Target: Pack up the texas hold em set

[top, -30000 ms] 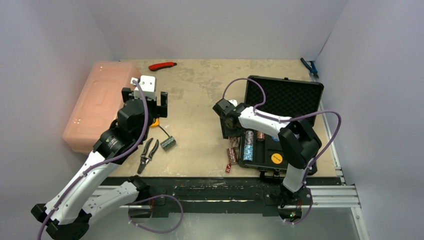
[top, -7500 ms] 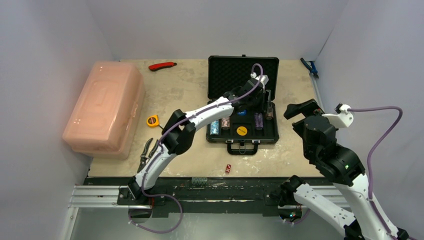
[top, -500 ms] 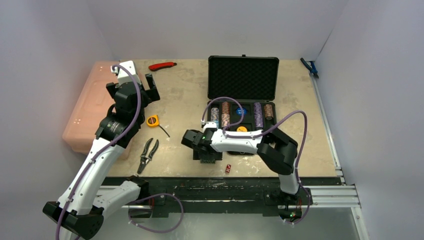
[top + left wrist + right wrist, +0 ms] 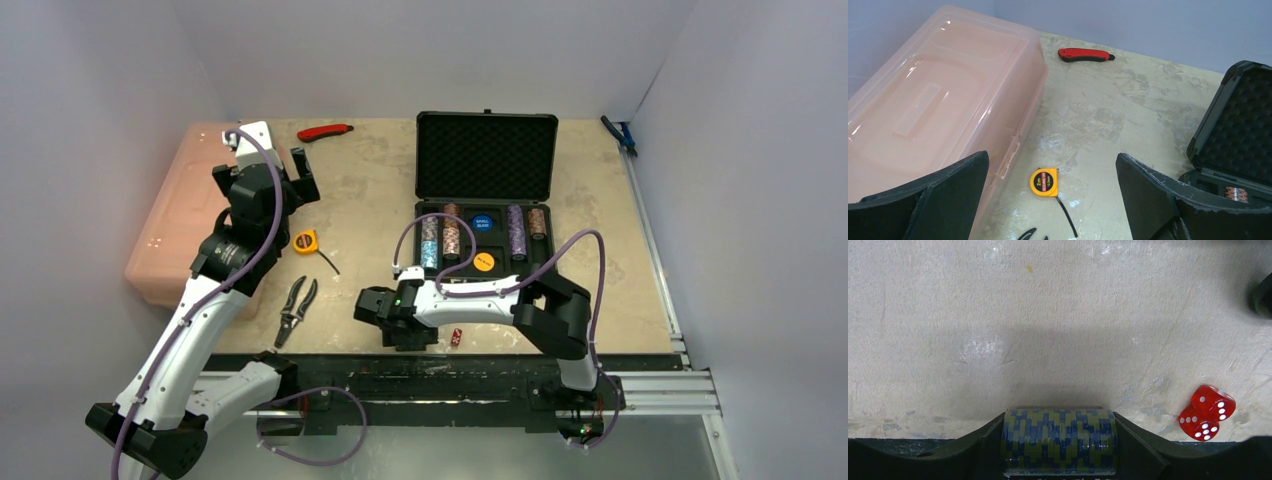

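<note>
The black case (image 4: 486, 160) lies open at the back middle, with several chip stacks (image 4: 451, 232), a blue disc (image 4: 482, 223) and a yellow disc (image 4: 483, 262) in its tray. My right gripper (image 4: 408, 335) is low at the table's front edge, left of the case. In the right wrist view its fingers (image 4: 983, 442) press both ends of a green-and-blue chip stack (image 4: 1060, 445) lying on its side. Two red dice (image 4: 1207, 412) sit just to its right. My left gripper (image 4: 285, 175) hangs open and empty above the table by the pink box, with the case (image 4: 1235, 115) at its right.
A translucent pink box (image 4: 200, 215) fills the left side. A yellow tape measure (image 4: 1045, 181), black pliers (image 4: 295, 308) and a red utility knife (image 4: 325, 131) lie on the table left of the case. A blue-handled tool (image 4: 620, 135) rests at the back right corner.
My right gripper has slid toward the table's front edge and its fingers have closed in on the chip stack. The left arm has moved a little.
</note>
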Controlling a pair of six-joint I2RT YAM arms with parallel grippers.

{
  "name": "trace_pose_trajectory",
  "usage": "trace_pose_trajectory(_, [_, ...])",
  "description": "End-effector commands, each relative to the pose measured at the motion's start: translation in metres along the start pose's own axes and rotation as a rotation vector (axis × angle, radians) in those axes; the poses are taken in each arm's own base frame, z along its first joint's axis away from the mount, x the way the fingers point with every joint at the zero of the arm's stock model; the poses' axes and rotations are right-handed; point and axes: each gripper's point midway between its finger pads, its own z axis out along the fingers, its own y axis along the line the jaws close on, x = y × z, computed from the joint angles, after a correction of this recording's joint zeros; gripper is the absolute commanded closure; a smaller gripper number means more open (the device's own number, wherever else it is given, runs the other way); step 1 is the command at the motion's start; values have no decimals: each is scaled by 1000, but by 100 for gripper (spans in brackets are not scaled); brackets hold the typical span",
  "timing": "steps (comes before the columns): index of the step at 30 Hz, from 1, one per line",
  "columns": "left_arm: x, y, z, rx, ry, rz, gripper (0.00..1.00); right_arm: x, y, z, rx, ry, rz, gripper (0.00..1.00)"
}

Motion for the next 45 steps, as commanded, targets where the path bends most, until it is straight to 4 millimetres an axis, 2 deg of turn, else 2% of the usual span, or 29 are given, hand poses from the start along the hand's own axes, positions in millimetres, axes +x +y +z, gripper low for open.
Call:
trace_pose_trajectory(1, [-7, 1, 1, -2, -27, -2, 1, -10, 4, -17, -17, -11, 28, 58])
trace_pose_trajectory(4, [-7, 1, 1, -1, -27, -2, 1, -14, 6, -24, -40, -26, 46, 66])
trace_pose_trajectory(6, [-6, 1, 1, -3, -24, -1, 1, -19, 5, -31, -63, -48, 62, 76])
trace_pose_trajectory(9, [-6, 1, 2, -2, -23, 0, 1, -26, 3, -47, -109, -73, 96, 99])
trace_pose_trajectory(10, [-6, 1, 2, -3, -23, 0, 1, -30, 2, -53, -124, -89, 103, 100])
trace_pose_trajectory(14, [-5, 0, 2, -1, -21, 1, 1, -49, -6, -74, -154, -162, 131, 100])
trace_pose_trajectory(18, [-5, -1, 2, 5, -18, 0, 1, -72, -28, -89, -120, -236, 188, 100])
trace_pose_trajectory(23, [-4, -3, 3, 11, -10, 1, 1, -106, -65, -107, -86, -326, 293, 100])
trace_pose_trajectory(30, [-5, -4, 2, 16, -10, 0, 2, -144, -129, -119, -14, -436, 486, 100])
trace_pose_trajectory(35, [-3, -6, 3, 21, -2, 2, 2, -161, -179, -136, 110, -574, 580, 100])
trace_pose_trajectory(37, [-2, -7, 4, 25, 3, 4, 2, -167, -193, -140, 148, -607, 603, 100])
trace_pose_trajectory(45, [5, -12, 11, 26, 28, 19, 2, -187, -223, -137, 225, -630, 668, 100])
